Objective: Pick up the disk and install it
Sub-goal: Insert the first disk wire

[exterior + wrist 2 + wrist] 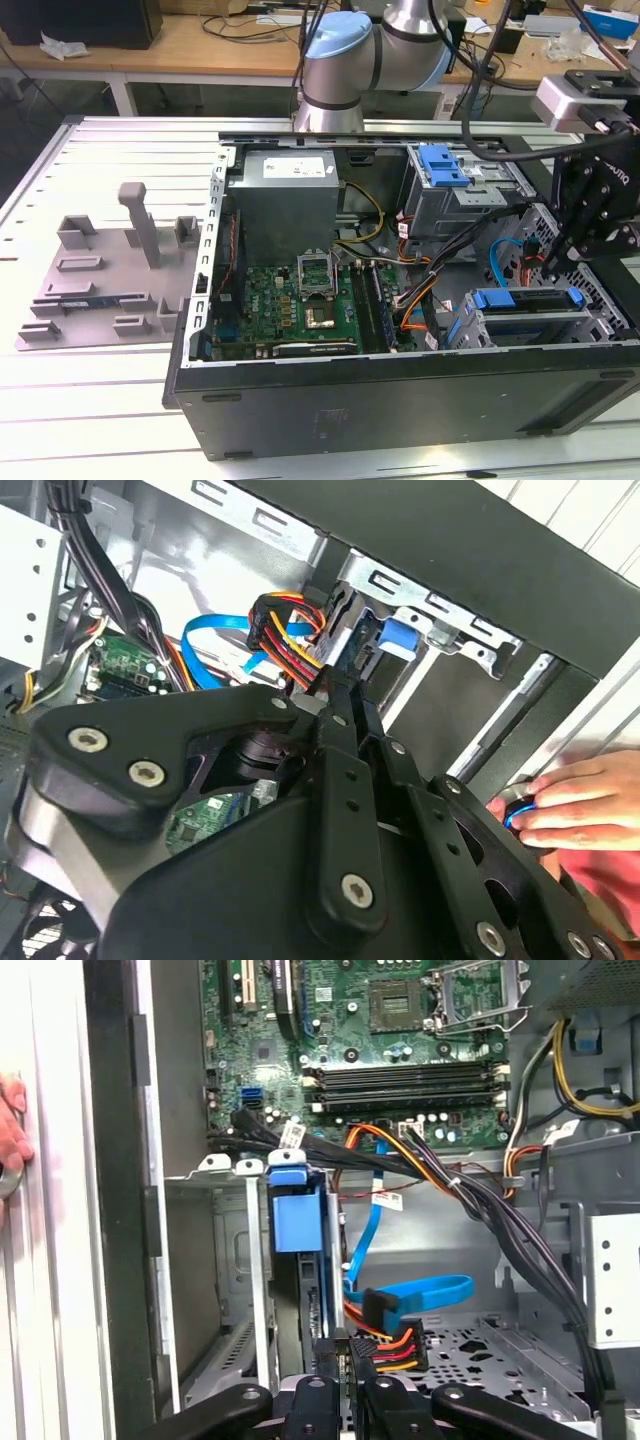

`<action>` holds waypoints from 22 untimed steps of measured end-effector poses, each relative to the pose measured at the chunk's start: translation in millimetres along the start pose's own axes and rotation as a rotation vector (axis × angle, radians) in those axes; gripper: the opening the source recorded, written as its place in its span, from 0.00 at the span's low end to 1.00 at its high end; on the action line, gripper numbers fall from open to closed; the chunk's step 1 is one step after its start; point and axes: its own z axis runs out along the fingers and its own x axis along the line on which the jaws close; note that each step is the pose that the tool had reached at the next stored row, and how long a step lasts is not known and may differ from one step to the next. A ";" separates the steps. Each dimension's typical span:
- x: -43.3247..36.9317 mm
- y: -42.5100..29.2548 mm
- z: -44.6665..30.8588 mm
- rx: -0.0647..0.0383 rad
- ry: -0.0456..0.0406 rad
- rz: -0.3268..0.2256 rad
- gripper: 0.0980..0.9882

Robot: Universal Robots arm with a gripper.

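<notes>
- Exterior view: an open computer case point(400, 400) lies on the slotted table point(100, 420), towards the exterior view's right.
- The gripper point(562, 255) hangs over the case's end on that side; it is nearly closed, but whether it is holding anything, I cannot tell.
- The disk point(520, 300) sits in the drive cage point(478, 332) just below it, blue frame showing.
- In the second wrist view a hand point(570, 800) rests outside the case wall.

Mid-frame, the disk point(298, 1215) stands on edge in the grey drive cage point(225, 1260), its blue frame end showing. The gripper point(345, 1350) sits just beside it, close to a blue flat cable point(430, 1289).
</notes>
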 end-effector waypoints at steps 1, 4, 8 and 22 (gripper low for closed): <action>0.7 -0.1 0.0 0.000 0.0001 -0.001 0.07; 3.4 -1.9 0.1 -0.002 0.0002 -0.002 0.07; 5.9 -2.3 0.3 -0.003 0.0004 -0.002 0.07; 9.3 -2.5 1.9 -0.003 0.0005 -0.002 0.07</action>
